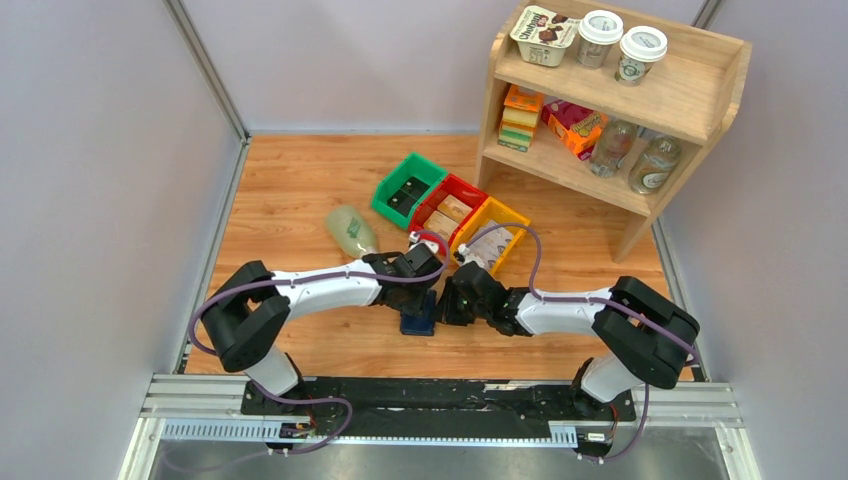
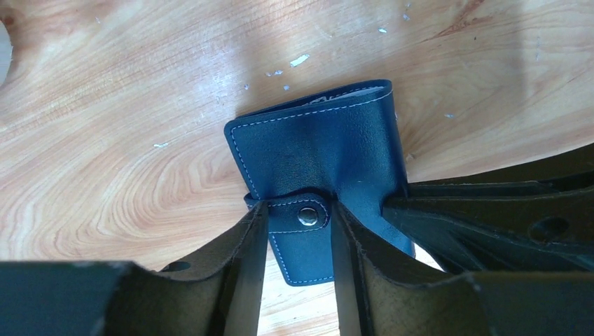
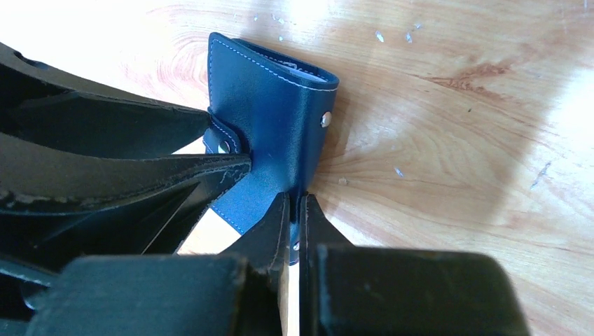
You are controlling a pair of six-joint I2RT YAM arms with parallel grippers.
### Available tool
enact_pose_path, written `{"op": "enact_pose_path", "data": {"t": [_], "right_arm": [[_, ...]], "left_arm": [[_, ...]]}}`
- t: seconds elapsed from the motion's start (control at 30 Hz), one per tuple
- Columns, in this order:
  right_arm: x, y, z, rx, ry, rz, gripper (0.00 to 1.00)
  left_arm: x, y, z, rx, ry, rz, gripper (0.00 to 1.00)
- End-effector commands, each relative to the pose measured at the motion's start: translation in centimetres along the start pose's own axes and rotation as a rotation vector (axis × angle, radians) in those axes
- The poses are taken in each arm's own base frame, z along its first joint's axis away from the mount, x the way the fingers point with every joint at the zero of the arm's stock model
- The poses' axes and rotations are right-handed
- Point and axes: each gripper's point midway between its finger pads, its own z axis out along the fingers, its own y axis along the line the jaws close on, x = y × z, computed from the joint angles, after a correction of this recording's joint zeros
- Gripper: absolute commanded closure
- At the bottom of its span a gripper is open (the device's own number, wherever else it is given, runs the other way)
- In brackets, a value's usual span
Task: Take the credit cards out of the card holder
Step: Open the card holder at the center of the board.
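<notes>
The navy card holder (image 1: 418, 320) lies folded on the wooden table between both arms, with its snap tab (image 2: 306, 215) fastened. My left gripper (image 2: 300, 213) straddles that tab, and its two fingers are still open around the tab's snap. My right gripper (image 3: 295, 213) is shut on the edge of the card holder (image 3: 273, 105) cover, pinching the leather flat between its fingers. The credit cards stay tucked inside. Only a pale sliver (image 2: 350, 95) shows at the holder's far open edge. In the top view the two grippers (image 1: 432, 298) meet over the holder.
Green (image 1: 408, 188), red (image 1: 447, 208) and yellow (image 1: 490, 232) bins stand just behind the grippers. A plastic bottle (image 1: 350, 232) lies to their left. A wooden shelf (image 1: 620, 100) with cups and packets stands at the back right. Grey walls close both sides.
</notes>
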Motion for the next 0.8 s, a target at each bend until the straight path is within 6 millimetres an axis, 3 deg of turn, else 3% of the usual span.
{"op": "enact_pose_path", "data": {"t": [0.0,0.03,0.1,0.27,0.43,0.5,0.53,0.57,0.67,0.77], "right_arm": [[0.5,-0.9,-0.1,0.033,0.015,-0.041,1.0],[0.5,-0.9,-0.1,0.034,0.016,-0.041,1.0],[0.5,-0.9,-0.1,0.033,0.015,-0.039,1.0],[0.7,-1.3,-0.2,0.04,0.019,-0.039,1.0],[0.6,-1.5,-0.6,0.046,0.008,-0.05,1.0],[0.3,-1.5,-0.8,0.054,0.0,-0.058,1.0],[0.2,-1.5,-0.9,0.056,-0.003,-0.061,1.0],[0.2,-1.5,-0.9,0.056,-0.003,-0.064,1.0],[0.2,-1.5,-1.1,0.063,0.006,-0.079,1.0],[-0.4,-1.9,-1.1,0.095,-0.02,-0.09,1.0]], "left_arm": [[1.9,0.3,1.3,-0.037,0.066,0.017,0.63],[1.9,0.5,1.2,-0.045,0.063,0.017,0.66],[1.5,0.8,0.9,-0.063,0.046,0.017,0.81],[-0.6,1.7,-1.4,-0.092,-0.05,0.017,0.99],[-1.8,2.7,-3.8,-0.076,-0.165,-0.033,1.0],[-0.9,3.6,-4.0,-0.06,-0.191,-0.084,1.0],[-1.7,3.6,-4.7,-0.024,-0.238,-0.134,1.0],[-0.4,4.2,-4.1,-0.028,-0.218,-0.152,1.0],[0.1,4.0,-3.8,0.075,-0.244,-0.269,1.0],[2.4,4.4,-2.4,0.106,-0.212,-0.36,1.0]]}}
